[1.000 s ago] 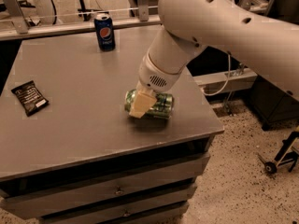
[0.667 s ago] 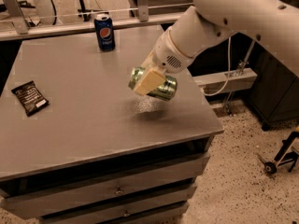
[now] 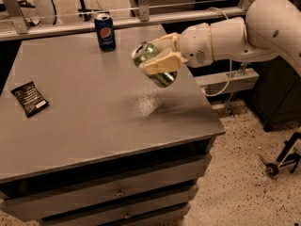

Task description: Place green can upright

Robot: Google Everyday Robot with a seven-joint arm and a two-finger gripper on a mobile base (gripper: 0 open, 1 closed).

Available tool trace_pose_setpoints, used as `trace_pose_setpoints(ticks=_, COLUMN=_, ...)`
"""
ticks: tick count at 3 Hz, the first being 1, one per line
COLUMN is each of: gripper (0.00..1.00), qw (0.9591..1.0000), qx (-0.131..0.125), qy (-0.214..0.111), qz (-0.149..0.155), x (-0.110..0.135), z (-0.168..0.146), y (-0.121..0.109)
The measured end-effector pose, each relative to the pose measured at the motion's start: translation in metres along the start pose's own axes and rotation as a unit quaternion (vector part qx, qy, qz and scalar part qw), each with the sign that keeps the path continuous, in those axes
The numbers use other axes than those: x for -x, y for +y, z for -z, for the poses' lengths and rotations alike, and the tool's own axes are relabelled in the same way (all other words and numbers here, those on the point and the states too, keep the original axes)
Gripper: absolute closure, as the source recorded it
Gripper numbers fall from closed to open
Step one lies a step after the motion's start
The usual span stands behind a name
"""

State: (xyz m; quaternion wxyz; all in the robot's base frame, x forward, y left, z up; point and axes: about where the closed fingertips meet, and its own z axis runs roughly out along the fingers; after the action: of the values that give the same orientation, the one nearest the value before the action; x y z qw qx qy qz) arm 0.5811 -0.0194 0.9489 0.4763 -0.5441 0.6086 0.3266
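The green can [image 3: 155, 64] has a shiny pale green body and a silver top. My gripper [image 3: 156, 55] is shut on the green can and holds it in the air above the right part of the grey table [image 3: 94, 112]. The can is tilted, its silver top pointing up and to the left. One cream finger [image 3: 160, 63] lies across the can's front, the other behind it. My white arm [image 3: 235, 32] reaches in from the right.
A dark blue Pepsi can [image 3: 105, 32] stands upright at the table's back edge. A black snack packet [image 3: 29, 98] lies at the left. A metal rail [image 3: 141, 20] runs behind the table. Drawers [image 3: 117, 192] sit below the top.
The can lay on its side on the table under my gripper. It has been lifted clear of the table and turned from lying flat toward upright, moving back and up.
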Motion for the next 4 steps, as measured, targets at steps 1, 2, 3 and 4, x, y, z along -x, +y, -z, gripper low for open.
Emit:
trace_pose_setpoints(ticks=1, gripper=1.00, qw=0.9938, qx=0.018, qy=-0.109, qz=-0.007, x=0.029, z=-0.003, y=0.015)
trace_pose_setpoints(ticks=2, gripper=1.00, qw=0.9938, qx=0.018, qy=-0.109, qz=-0.007, x=0.029, z=-0.003, y=0.015)
trace_pose_setpoints(ticks=3, gripper=1.00, qw=0.9875, qx=0.014, qy=-0.157, qz=-0.002, x=0.036, z=-0.011, y=0.019)
trace_pose_setpoints(ticks=4, gripper=1.00, qw=0.9688, qx=0.005, qy=-0.248, qz=0.003, x=0.044, z=-0.025, y=0.034)
